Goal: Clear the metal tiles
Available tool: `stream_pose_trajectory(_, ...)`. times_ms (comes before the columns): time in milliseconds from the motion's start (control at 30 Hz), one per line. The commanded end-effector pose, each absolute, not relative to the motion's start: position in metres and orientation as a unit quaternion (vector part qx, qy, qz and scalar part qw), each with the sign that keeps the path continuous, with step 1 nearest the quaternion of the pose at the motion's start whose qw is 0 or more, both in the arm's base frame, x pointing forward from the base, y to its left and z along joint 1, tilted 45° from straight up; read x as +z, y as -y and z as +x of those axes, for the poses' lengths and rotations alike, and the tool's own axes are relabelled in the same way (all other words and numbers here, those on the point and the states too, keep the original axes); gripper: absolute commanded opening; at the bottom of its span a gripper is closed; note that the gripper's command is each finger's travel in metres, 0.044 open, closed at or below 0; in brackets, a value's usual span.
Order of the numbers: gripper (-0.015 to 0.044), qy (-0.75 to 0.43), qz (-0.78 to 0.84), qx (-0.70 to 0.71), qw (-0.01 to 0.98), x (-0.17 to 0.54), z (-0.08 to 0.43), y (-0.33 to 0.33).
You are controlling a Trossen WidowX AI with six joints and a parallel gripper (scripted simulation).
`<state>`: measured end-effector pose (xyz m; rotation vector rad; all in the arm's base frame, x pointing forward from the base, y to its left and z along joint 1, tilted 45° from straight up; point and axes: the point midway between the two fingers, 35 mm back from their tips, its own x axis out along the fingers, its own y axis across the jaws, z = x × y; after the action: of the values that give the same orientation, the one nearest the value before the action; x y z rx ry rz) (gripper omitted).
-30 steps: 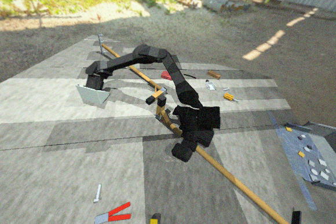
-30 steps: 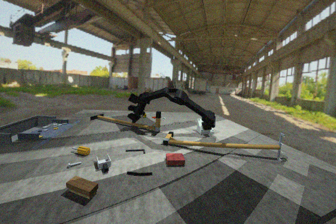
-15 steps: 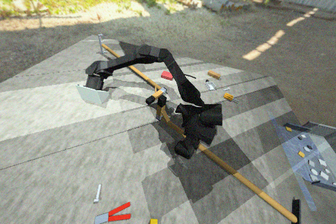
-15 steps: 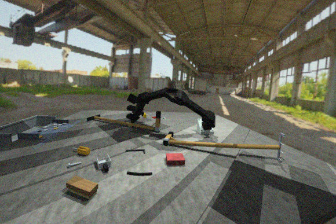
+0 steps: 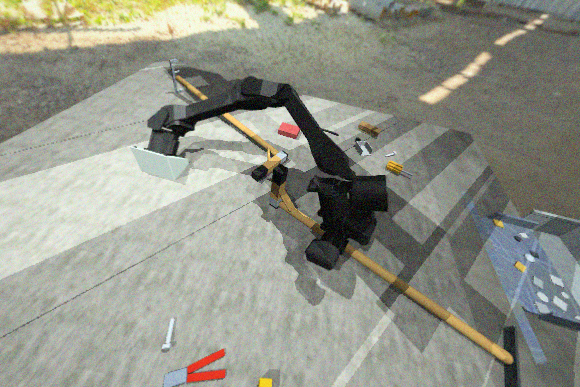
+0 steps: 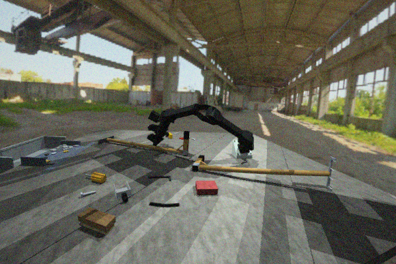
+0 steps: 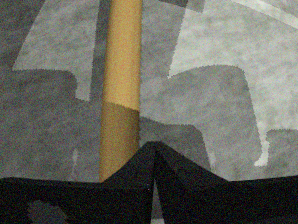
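Observation:
My gripper (image 5: 322, 255) (image 6: 155, 142) (image 7: 153, 148) is shut with nothing between its fingers. It hangs low beside the wooden handle (image 5: 425, 301) (image 6: 143, 145) (image 7: 121, 65) of a long tool, which passes left of the fingertips in the wrist view. This tool has a black bar head (image 5: 509, 351) (image 6: 105, 140) near the bench plate, and an upright grip at its near end. A second wooden-handled tool (image 5: 245, 128) (image 6: 259, 170) has a thin metal head (image 5: 174, 76) (image 6: 330, 172). Several metal tiles (image 5: 538, 281) (image 6: 65, 151) lie on the blue plate (image 5: 501, 250) by the grey catch box (image 6: 32, 162).
A red block (image 5: 289, 130) (image 6: 206, 187), a brown block (image 5: 369, 128) (image 6: 97, 220), a yellow-handled tool (image 5: 395, 167) (image 6: 98, 177) and a metal bracket (image 5: 364, 147) (image 6: 122, 189) lie around. Red-handled pliers (image 5: 206, 375) and a bolt (image 5: 170, 333) lie in front of the arm.

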<state>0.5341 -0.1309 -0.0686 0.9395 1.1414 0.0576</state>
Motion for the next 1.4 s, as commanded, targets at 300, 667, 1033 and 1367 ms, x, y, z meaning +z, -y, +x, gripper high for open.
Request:
stream_pose_trajectory(300,0.0,-0.522,0.426,0.033,0.738,-0.06,0.545,0.113)
stream_pose_trajectory(667,0.0,-0.522,0.426,0.034,0.738,-0.053,0.55,0.106)
stream_pose_trajectory(1033,0.0,-0.522,0.426,0.034,0.738,-0.052,0.551,0.104)
stream_pose_trajectory(1367,0.0,-0.522,0.426,0.034,0.738,-0.052,0.551,0.104)
